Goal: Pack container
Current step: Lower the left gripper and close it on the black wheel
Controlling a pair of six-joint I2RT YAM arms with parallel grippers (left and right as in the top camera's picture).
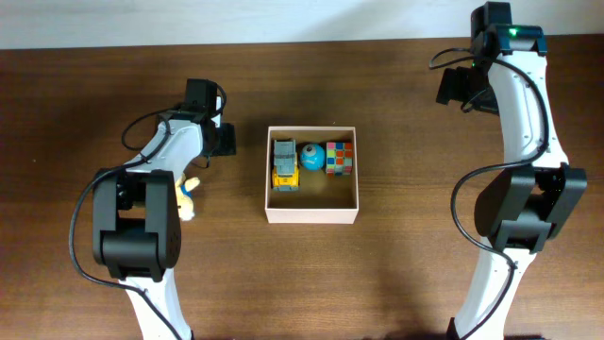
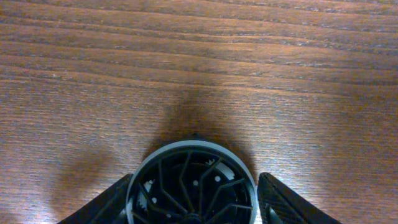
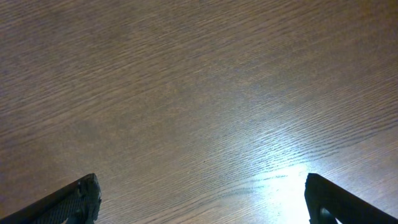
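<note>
Container [image 1: 311,214] at centre of surface [image 1: 406,283]; square, no long axis. Truck [image 1: 285,162], blue ball [image 1: 311,157], colour cube [image 1: 339,158] along container's far wall. Left pincer [image 2: 194,179] just left of container, jaws against both sides of black spoked disc [image 2: 193,198], apparently gripping it. Container lies to its right, so left arm nearer. Right pincer [image 3: 200,180] well right of container, wide open, empty.

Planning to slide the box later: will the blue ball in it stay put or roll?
Likely rolls: the blue ball looks round, and the container has bare floor beside it toward the near wall. Across the row it probably stays, since the yellow toy truck and the multicoloured puzzle cube flank it closely. Probably light, being small against the container.
</note>
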